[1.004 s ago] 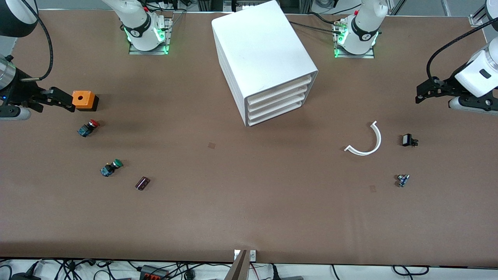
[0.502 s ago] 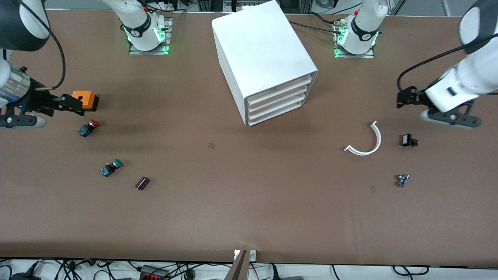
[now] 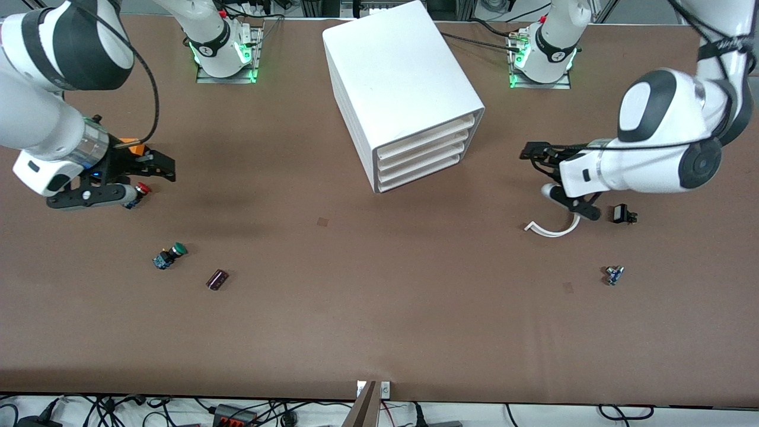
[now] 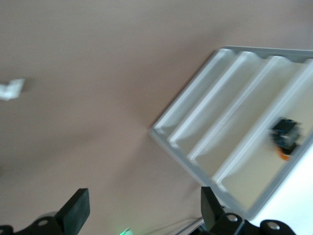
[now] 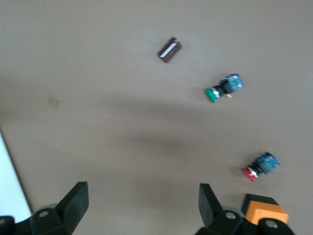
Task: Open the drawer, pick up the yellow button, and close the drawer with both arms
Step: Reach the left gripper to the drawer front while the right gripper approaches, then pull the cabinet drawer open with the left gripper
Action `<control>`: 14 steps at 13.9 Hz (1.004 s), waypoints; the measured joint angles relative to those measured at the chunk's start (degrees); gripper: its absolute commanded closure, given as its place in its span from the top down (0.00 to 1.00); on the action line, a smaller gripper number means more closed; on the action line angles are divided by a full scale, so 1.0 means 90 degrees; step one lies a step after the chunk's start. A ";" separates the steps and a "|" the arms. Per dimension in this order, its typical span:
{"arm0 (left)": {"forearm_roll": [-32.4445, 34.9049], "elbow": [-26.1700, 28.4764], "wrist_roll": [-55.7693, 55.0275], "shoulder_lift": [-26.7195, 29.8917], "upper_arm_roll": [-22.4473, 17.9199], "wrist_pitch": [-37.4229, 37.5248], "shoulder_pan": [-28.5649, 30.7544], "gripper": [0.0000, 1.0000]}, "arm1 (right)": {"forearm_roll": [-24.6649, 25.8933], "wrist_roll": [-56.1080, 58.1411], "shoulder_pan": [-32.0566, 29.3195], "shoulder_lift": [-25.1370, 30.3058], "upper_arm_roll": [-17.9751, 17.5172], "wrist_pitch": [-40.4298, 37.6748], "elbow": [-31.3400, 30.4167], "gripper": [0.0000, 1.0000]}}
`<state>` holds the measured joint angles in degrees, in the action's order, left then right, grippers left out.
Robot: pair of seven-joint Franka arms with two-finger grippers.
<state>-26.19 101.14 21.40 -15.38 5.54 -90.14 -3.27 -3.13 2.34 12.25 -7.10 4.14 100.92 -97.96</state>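
The white cabinet (image 3: 403, 83) stands at the table's middle with all four drawers shut; the top drawer (image 3: 428, 137) is the uppermost. In the left wrist view a dark thing with an orange bit, the button (image 4: 285, 139), shows through the front of the drawer (image 4: 254, 166) nearest the cabinet's top. My left gripper (image 3: 529, 152) (image 4: 144, 210) is open and empty, beside the cabinet's drawer side toward the left arm's end. My right gripper (image 3: 168, 168) (image 5: 142, 200) is open and empty over the table by an orange box.
Near the right gripper lie an orange box (image 3: 137, 149) (image 5: 264, 213), a red-capped button (image 3: 141, 189) (image 5: 259, 166), a green-capped button (image 3: 169, 255) (image 5: 222, 88) and a dark brown piece (image 3: 217, 279) (image 5: 169, 49). A white curved piece (image 3: 551, 230), a black part (image 3: 622, 213) and a small blue part (image 3: 614, 274) lie below the left arm.
Both arms have swung in from the table's ends toward the cabinet. The left gripper now is close to the drawer fronts; the right gripper has passed over the orange box.
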 measured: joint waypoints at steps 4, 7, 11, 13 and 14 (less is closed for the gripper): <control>-0.1967 0.0279 0.1229 -0.0532 -0.0004 0.0304 0.0052 0.96 | -0.0077 -0.0016 0.0578 -0.0080 -0.0012 0.0025 0.0176 1.00; -0.3023 0.0876 0.1937 -0.0687 0.0033 0.0343 0.0008 0.83 | -0.0306 -0.0039 0.0878 -0.0257 -0.0015 0.0026 0.0224 1.00; -0.3730 0.1488 0.2867 -0.0797 0.0254 0.0378 0.0003 0.73 | -0.0448 -0.0039 0.0995 -0.0429 -0.0014 0.0049 0.0287 1.00; -0.4086 0.1795 0.3189 -0.0847 0.0397 0.0379 -0.0004 0.70 | -0.0468 -0.0039 0.1002 -0.0476 -0.0010 0.0063 0.0393 1.00; -0.4152 0.1898 0.3290 -0.0869 0.0456 0.0373 -0.0012 0.68 | -0.0473 -0.0039 0.1002 -0.0523 -0.0005 0.0062 0.0523 1.00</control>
<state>-63.56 118.22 51.01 -23.20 9.65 -86.79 -3.38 -7.38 1.99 21.27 -11.80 4.10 101.48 -93.25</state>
